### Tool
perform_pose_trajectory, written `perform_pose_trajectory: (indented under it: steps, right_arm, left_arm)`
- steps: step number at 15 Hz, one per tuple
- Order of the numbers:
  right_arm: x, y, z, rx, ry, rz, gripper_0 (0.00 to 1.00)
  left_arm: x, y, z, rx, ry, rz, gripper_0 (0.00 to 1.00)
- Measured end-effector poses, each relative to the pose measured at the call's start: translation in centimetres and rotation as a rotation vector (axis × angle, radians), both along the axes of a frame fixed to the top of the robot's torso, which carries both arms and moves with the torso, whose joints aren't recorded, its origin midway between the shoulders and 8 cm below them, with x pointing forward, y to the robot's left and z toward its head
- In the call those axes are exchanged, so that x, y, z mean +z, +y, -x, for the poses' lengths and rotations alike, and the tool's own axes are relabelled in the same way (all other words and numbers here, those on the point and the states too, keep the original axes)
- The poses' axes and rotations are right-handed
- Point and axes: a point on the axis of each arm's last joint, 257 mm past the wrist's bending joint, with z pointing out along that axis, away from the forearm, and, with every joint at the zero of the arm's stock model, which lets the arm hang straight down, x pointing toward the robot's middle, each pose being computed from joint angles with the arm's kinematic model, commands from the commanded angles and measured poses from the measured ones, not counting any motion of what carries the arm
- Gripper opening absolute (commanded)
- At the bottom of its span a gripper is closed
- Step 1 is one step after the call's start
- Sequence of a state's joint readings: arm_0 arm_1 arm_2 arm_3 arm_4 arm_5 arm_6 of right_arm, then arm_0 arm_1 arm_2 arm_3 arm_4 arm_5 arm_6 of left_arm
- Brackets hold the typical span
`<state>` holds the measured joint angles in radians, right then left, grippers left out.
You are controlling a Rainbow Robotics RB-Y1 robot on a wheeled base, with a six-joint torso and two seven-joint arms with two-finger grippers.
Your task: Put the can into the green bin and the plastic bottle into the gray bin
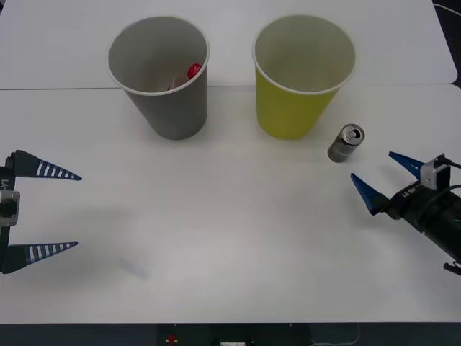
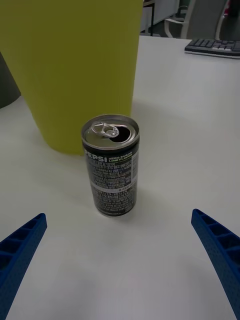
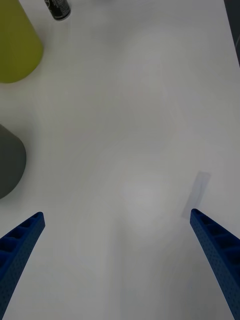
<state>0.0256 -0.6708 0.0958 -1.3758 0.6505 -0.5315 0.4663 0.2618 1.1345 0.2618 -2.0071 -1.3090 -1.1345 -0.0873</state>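
Small silvery metal can [image 2: 111, 165] stands upright on the white worktop [image 1: 230, 245] beside the yellow-green bin [image 1: 302, 72]. Right end effector [image 1: 385, 179], fingers spread, faces it for grasping. Red-capped plastic bottle [image 1: 189, 74] lies inside the gray bin [image 1: 160, 76]. Left end effector [image 1: 61, 210] idles, spread apart.

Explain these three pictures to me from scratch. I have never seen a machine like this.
This is a two-armed robot at a white table. The wide picture looks down from above its arms; the two upright ones come from cameras on its wrists. Each arm ends in a claw with two blue ribbed fingers. The left claw waits open at the table's left side, holding nothing. The right claw is open too, pointing at the can, which stands upright beside the green bin and is not yet gripped. The right wrist picture shows that can close up between the fingers. The plastic bottle, with its red cap, already lies inside the gray bin.
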Motion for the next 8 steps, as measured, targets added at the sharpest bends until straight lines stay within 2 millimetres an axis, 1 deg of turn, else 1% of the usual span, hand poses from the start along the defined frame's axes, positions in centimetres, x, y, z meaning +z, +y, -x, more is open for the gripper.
perform_pose_trajectory:
  steps: [8]
  right_arm:
    - [0.2,2.4,-4.0,-0.078,0.0,0.015,1.0]
  left_arm:
    - [0.0,0.0,0.0,0.0,0.0,0.0,1.0]
